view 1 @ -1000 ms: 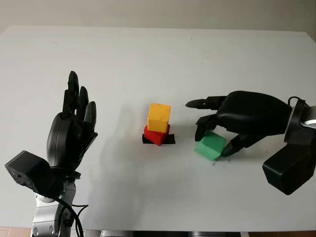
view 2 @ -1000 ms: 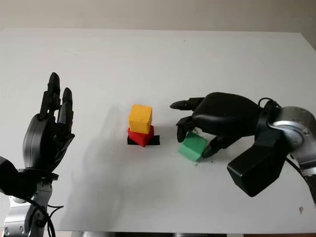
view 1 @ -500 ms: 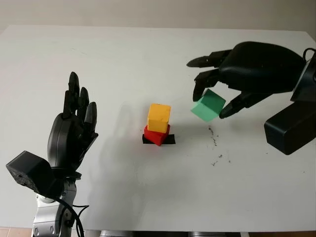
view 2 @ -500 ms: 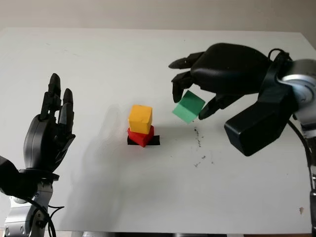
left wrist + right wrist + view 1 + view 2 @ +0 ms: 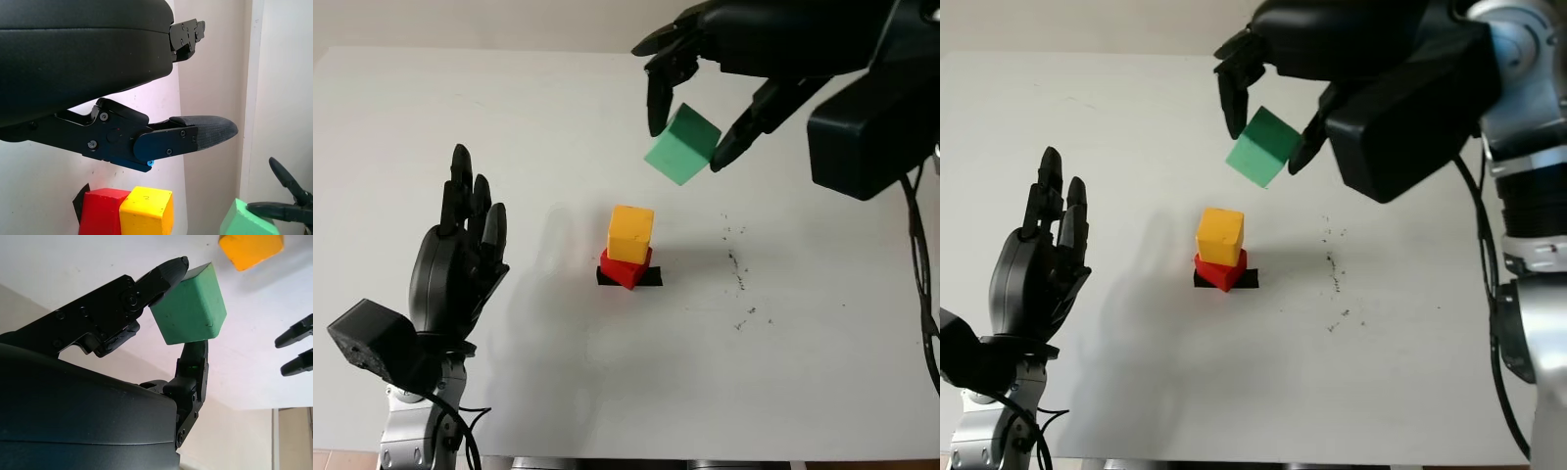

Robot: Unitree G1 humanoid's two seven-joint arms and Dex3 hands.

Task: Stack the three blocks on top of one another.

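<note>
My right hand (image 5: 690, 117) holds the green block (image 5: 681, 146) in the air, tilted, pinched between its fingers (image 5: 161, 274). It hangs above and a little to the right of the stack. The yellow block (image 5: 629, 233) sits on the red block (image 5: 625, 268), which lies on a black patch of tape (image 5: 650, 278) mid-table. In the left wrist view the yellow block (image 5: 146, 210), the red block (image 5: 101, 212) and a corner of the green block (image 5: 242, 220) are visible. My left hand (image 5: 460, 259) stands open, fingers up, to the left of the stack.
The white table (image 5: 558, 127) has a few dark specks (image 5: 739, 284) to the right of the stack. A cable (image 5: 925, 294) hangs along the right arm at the right edge.
My right hand lifted the green block off the table, then carried it up and left toward the stack. The left hand has stayed where it was.
</note>
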